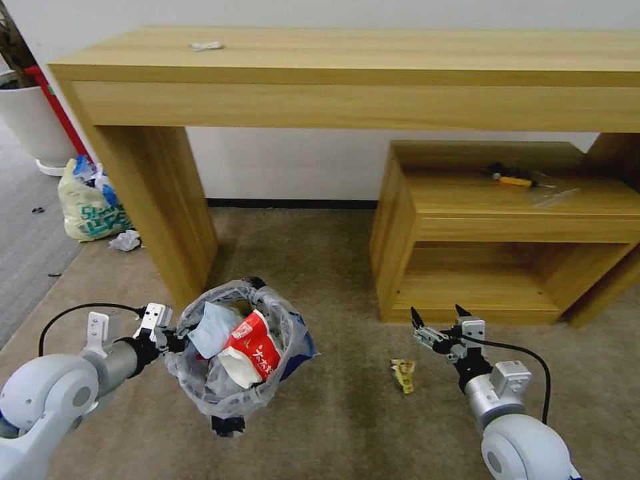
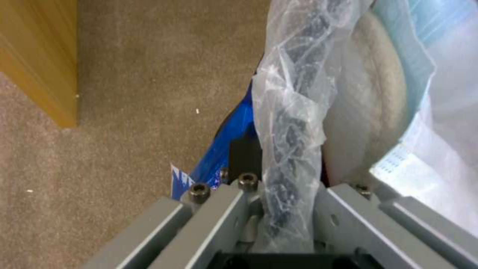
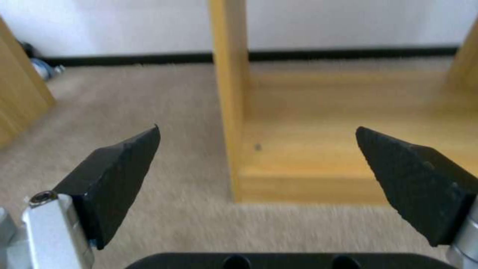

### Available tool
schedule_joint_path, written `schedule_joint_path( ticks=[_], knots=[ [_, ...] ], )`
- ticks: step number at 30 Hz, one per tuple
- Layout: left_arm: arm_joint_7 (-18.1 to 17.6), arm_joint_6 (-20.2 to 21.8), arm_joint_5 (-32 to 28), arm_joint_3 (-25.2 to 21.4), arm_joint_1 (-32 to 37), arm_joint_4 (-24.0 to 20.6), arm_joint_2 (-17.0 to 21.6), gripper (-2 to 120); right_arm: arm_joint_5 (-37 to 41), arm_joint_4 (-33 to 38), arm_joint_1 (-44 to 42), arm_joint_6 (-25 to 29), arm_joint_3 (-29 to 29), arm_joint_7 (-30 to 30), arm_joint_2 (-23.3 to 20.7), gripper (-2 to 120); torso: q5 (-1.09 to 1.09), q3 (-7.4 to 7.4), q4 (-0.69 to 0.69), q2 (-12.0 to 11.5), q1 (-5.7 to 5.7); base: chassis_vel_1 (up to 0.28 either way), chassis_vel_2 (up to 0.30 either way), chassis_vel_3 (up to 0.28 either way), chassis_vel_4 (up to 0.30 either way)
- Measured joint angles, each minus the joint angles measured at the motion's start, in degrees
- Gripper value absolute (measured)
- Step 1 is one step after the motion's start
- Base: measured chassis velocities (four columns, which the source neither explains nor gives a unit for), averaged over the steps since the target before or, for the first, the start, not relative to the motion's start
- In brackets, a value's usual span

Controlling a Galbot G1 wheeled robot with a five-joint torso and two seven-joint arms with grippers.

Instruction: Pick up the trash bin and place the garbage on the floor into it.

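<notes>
Left tool pinches trash bin rim, red carton inside; right tool spread.

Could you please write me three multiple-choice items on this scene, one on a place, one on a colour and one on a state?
1. Where does the yellow wrapper lie?
A. on the carpet, just left of the right tool
B. inside the bin
C. on the long table

2. What colour is the carton at the top of the bin?
A. green
B. red and white
C. black

3. How is the bin held?
A. it stands untouched on the floor
B. the right tool carries it
C. the left tool is shut on its bagged rim

Key: 1 A, the head view shows the wrapper on the carpet by the open right tool. 2 B, red with white print. 3 C, the left wrist view shows the rim pinched between the fingers.
</notes>
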Motion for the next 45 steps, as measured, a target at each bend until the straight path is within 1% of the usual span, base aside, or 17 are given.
schedule_joint_path(
  ticks=[1, 4, 5, 6, 10, 11, 14, 15, 18, 19, 21, 22, 26, 30, 34, 43, 45],
  knots=[
    [0.0, 0.0, 0.08, -0.1, 0.14, -0.04, -0.09, 0, 0.8, -1.69, 0.36, -0.38, 0.15, -0.29, -0.1, 100, -0.01, 0.0, 0.0, 0.0, 0.0, 0.0, 0.0, 0.0, 0.0],
    [0.0, 0.0, 0.08, -0.1, 0.14, -0.04, -0.09, 0, 0.8, -1.69, 0.36, -0.38, 0.15, -0.29, -0.1, 100, -0.01, 0.0, 0.0, 0.0, 0.0, 0.0, 0.0, 0.0, 0.0],
    [-0.09, 0.0, 0.31, -0.28, 0.38, -0.08, -0.27, 0, 1.59, -5.84, 1.39, -1.21, 0.49, -1.42, -0.36, 100, -0.01, 0.0, 0.03, 0.0, 0.0, 0.045, 0.057, -0.05, -0.041],
    [-0.1, 0.0, 0.45, -0.34, 0.57, -0.15, -0.4, 0, 2.13, -8.14, 2.5, -2.45, 0.69, -3.03, -0.43, 100, -0.05, -0.01, 0.04, 0.0, 0.0, 0.024, 0.042, -0.027, -0.051],
    [-0.09, 0.0, 0.55, -0.36, 0.74, -0.18, -0.47, 0, 3.19, -10.71, 3.66, -4.48, 0.65, -4.18, -0.52, 100, -0.04, 0.01, 0.04, 0.0, 0.0, 0.006, 0.011, -0.007, -0.013],
    [-0.07, 0.01, 0.61, -0.36, 0.8, -0.22, -0.48, 0, 3.75, -13.46, 5.28, -6.53, 0.0, -5.01, -0.65, 100, 0.01, 0.0, 0.03, 0.0, 0.0, 0.0, 0.0, 0.0, 0.0],
    [-0.15, 0.01, 0.62, -0.36, 0.79, -0.31, -0.36, 0, 3.43, -17.92, 7.96, -9.32, -1.66, -5.82, -0.47, 100, 0.0, 0.0, 0.01, 0.0, 0.0, 0.0, 0.0, 0.0, 0.0],
    [-0.15, 0.01, 0.62, -0.36, 0.79, -0.31, -0.36, 0, 3.43, -17.92, 7.96, -9.32, -1.66, -5.82, -0.47, 100, 0.0, 0.0, 0.01, 0.0, 0.0, 0.0, 0.0, 0.0, 0.0],
    [-0.29, 0.01, 0.58, -0.34, 0.8, -0.35, -0.12, 0, 3.51, -22.85, 10.87, -11.19, -3.67, -5.61, 0.08, 100, -0.02, 0.01, 0.02, 0.0, 0.0, 0.0, 0.0, 0.0, 0.0],
    [-0.29, 0.01, 0.58, -0.34, 0.8, -0.35, -0.12, 0, 3.51, -22.85, 10.87, -11.19, -3.67, -5.61, 0.08, 100, -0.02, 0.01, 0.02, 0.0, 0.0, 0.0, 0.0, 0.0, 0.0],
    [-0.38, 0.01, 0.55, -0.34, 0.94, -0.37, 0.04, 0, 3.39, -27.0, 13.47, -12.17, -5.51, -5.23, 0.35, 100, -0.01, 0.0, 0.02, -0.01, 0.0, 0.0, 0.0, 0.0, 0.0],
    [-0.38, 0.01, 0.55, -0.34, 0.94, -0.37, 0.04, 0, 3.39, -27.0, 13.47, -12.17, -5.51, -5.23, 0.35, 100, -0.01, 0.0, 0.02, -0.01, 0.0, 0.0, 0.0, 0.0, 0.0],
    [-0.58, 0.0, 0.44, -0.34, 1.06, -0.4, 0.26, 0, 3.47, -33.45, 18.64, -13.8, -8.82, -4.45, 1.44, 100, -0.01, 0.0, 0.02, 0.0, 0.0, 0.0, 0.0, 0.0, 0.0],
    [-0.79, 0.0, 0.36, -0.31, 1.01, -0.4, 0.3, 0, 3.66, -35.68, 20.68, -14.59, -10.48, -4.27, 1.85, 100, -0.01, 0.01, 0.03, 0.0, 0.0, 0.0, 0.0, 0.0, 0.0],
    [-1.03, 0.01, 0.19, -0.05, 0.91, -0.4, 0.31, 0, 4.92, -38.29, 23.24, -16.48, -13.15, -3.1, 2.66, 96, -0.02, 0.0, 0.02, 0.0, 0.0, 0.0, 0.0, 0.0, 0.0],
    [-1.12, 0.0, -0.29, -0.2, 0.69, -0.33, 0.85, 0, 5.44, -41.66, 25.3, -17.8, -14.97, -1.1, 3.93, 91, -0.02, 0.01, 0.01, -0.01, 0.0, 0.0, 0.0, 0.0, 0.0],
    [-1.12, 0.0, -0.48, -0.21, 0.48, -0.23, 1.04, 0, 5.61, -43.08, 26.09, -17.83, -15.16, -0.64, 4.63, 87, -0.02, 0.0, 0.01, 0.0, 0.0, 0.0, 0.0, 0.0, 0.0]
  ],
)
